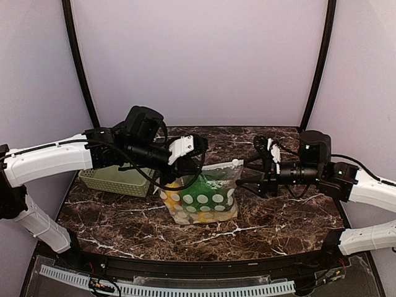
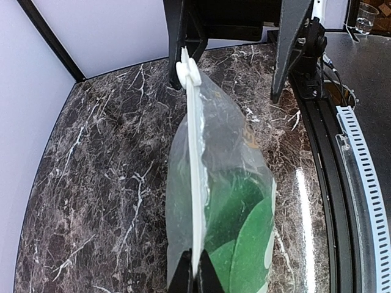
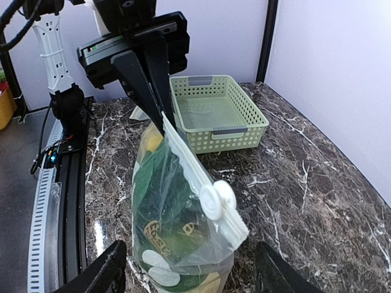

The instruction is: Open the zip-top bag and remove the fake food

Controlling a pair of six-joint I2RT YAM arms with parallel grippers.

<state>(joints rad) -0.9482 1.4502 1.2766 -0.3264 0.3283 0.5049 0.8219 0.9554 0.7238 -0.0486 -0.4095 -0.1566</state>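
Observation:
The zip-top bag (image 1: 204, 197) hangs upright with its bottom on the table; it is clear with pale dots. Its white zip strip (image 2: 195, 165) runs along the top, with a round white slider (image 3: 217, 198) at the right end. My left gripper (image 1: 178, 173) is shut on the strip's left end, seen in the left wrist view (image 2: 195, 270). My right gripper (image 1: 245, 174) is open, its fingers (image 3: 107, 271) on either side of the slider end without touching. The fake food shows inside the bag: a yellow piece (image 3: 153, 139) and green leafy pieces (image 2: 244, 226).
A pale green slotted basket (image 1: 114, 179) stands at the left behind the left arm, empty in the right wrist view (image 3: 214, 113). The marble table (image 1: 278, 216) ends in a black rail at the near edge (image 1: 185, 269).

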